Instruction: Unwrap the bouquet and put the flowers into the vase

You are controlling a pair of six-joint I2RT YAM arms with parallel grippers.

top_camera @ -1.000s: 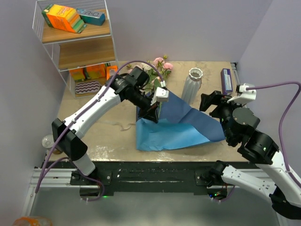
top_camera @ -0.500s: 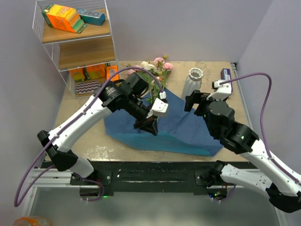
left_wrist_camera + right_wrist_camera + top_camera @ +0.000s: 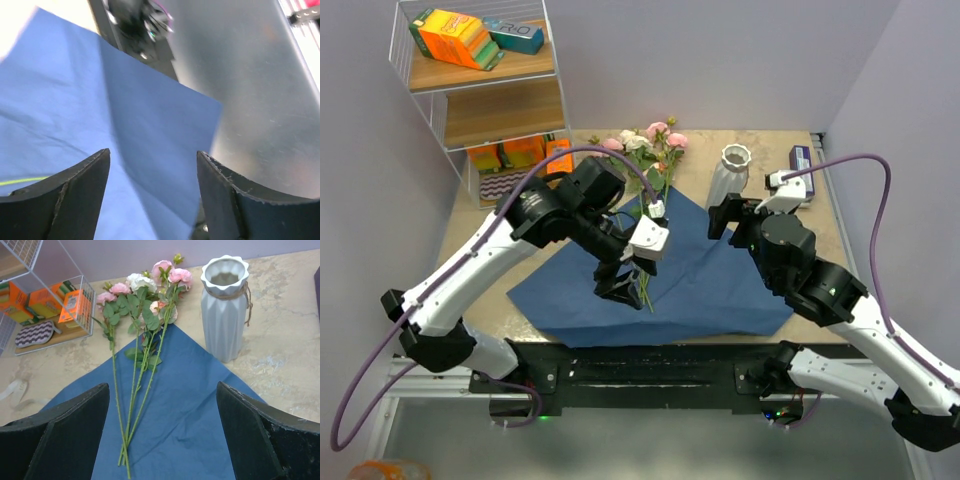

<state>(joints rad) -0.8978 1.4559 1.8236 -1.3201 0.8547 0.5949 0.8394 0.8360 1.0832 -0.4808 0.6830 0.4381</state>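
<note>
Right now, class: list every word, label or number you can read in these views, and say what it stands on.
No text reads for certain.
Teal box: large pale letters, too blurred to read.
Orange box: print too small.
Purple box: print too small.
Orange packs: print blurred.
Vase: no lettering shows.
</note>
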